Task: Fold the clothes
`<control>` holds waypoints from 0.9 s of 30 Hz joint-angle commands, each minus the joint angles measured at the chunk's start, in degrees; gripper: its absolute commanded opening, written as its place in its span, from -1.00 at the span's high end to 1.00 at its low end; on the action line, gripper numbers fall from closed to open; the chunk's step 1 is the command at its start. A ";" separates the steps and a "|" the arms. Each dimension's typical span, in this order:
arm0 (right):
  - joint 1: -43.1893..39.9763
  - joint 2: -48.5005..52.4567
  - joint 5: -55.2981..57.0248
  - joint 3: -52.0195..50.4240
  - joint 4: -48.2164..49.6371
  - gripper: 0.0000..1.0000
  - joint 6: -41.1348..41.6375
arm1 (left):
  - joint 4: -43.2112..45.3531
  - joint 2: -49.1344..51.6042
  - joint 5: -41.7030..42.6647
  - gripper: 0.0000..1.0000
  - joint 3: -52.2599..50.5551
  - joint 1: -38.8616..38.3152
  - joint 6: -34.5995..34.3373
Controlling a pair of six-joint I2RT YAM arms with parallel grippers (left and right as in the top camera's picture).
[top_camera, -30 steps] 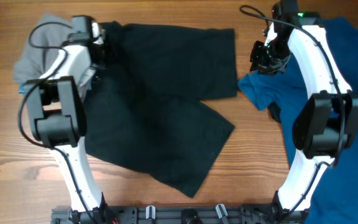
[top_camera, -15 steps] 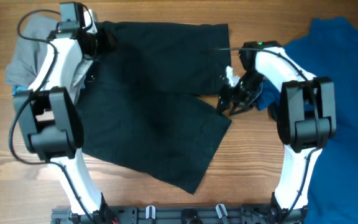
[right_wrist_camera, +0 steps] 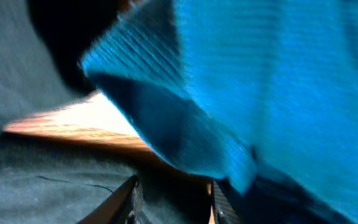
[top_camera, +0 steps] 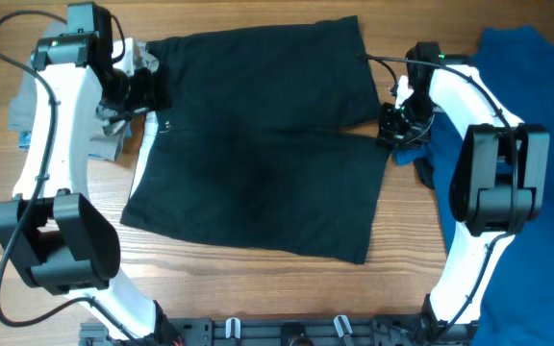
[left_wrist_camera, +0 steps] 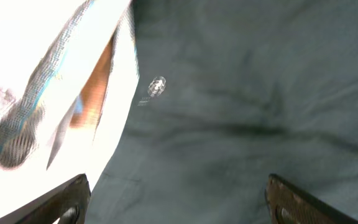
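Note:
The clothes lie on the wooden table. Black shorts [top_camera: 258,144] are spread flat in the middle, with a whitish waistband strip [top_camera: 141,146] along their left edge. My left gripper [top_camera: 150,94] hangs over that edge with its jaws wide apart. In its wrist view mostly black cloth [left_wrist_camera: 241,112], with some whitish cloth and a strip of table, lies below the left gripper [left_wrist_camera: 182,202]. My right gripper [top_camera: 392,123] is at the shorts' right edge, beside the blue T-shirt [top_camera: 532,125]. In the right wrist view, the right gripper [right_wrist_camera: 174,199] has its jaws a little apart over dark cloth. I cannot tell whether they pinch it.
A grey garment [top_camera: 22,111] is bunched at the far left under the left arm. A fold of the blue T-shirt [right_wrist_camera: 260,81] fills most of the right wrist view. The arm bases' rail [top_camera: 287,332] runs along the front edge.
The left jaws have opened and let go of the shorts. The shorts now lie flatter and further right. The right gripper moved from the T-shirt to the shorts, then to their right edge.

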 commanded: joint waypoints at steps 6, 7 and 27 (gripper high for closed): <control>-0.15 -23.32 -2.69 2.10 -4.72 -0.04 1.20 | -20.68 -0.11 -1.51 -0.56 0.09 8.24 0.66; 0.04 -26.60 -2.67 2.10 -5.31 -0.08 1.29 | -22.14 -0.24 -0.66 -0.58 0.09 10.01 0.68; 4.70 -31.23 -8.63 -28.81 1.73 -0.01 14.82 | -17.49 -0.74 7.91 0.20 -14.45 25.44 -10.16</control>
